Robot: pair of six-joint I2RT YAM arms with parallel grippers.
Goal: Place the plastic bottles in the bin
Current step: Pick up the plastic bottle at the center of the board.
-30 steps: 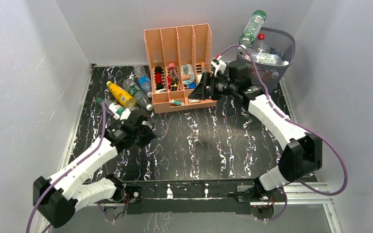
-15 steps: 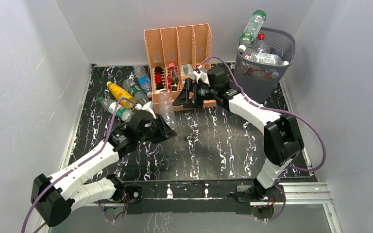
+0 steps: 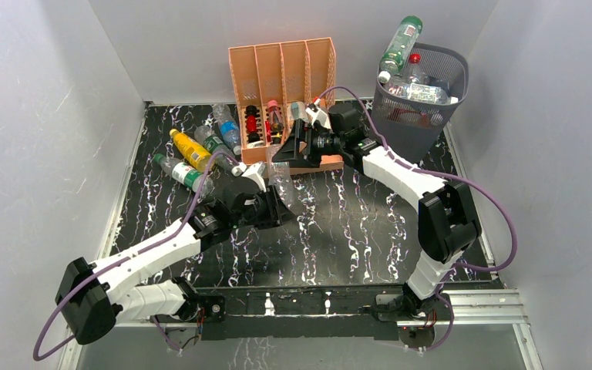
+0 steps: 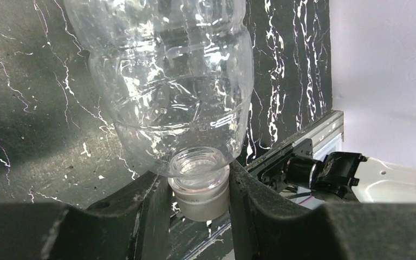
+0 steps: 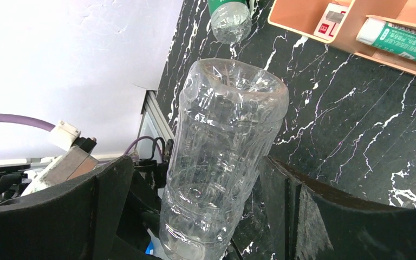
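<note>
A clear label-less plastic bottle [image 4: 168,81] hangs over the middle of the table. My left gripper [image 4: 197,195] is shut on its neck and white cap, holding it tilted; in the top view this gripper [image 3: 272,204] sits just below the bottle [image 3: 284,183]. My right gripper [image 3: 284,158] is open, its jaws on both sides of the bottle's base end [image 5: 222,157] without touching it, seen in the right wrist view [image 5: 195,168]. The dark grey mesh bin [image 3: 424,127] stands at the back right with several bottles in it, one white-capped bottle [image 3: 399,42] sticking out.
Several bottles lie at the back left: a yellow one [image 3: 191,150], a green-labelled one [image 3: 181,173] and a blue-labelled one [image 3: 227,125]. The peach four-slot organizer [image 3: 285,69] with small items stands at the back middle, right behind my right gripper.
My left arm picked the clear bottle up from the left pile and carried it right toward the middle. My right arm swung left from the bin and brought its open jaws around the bottle's base.
</note>
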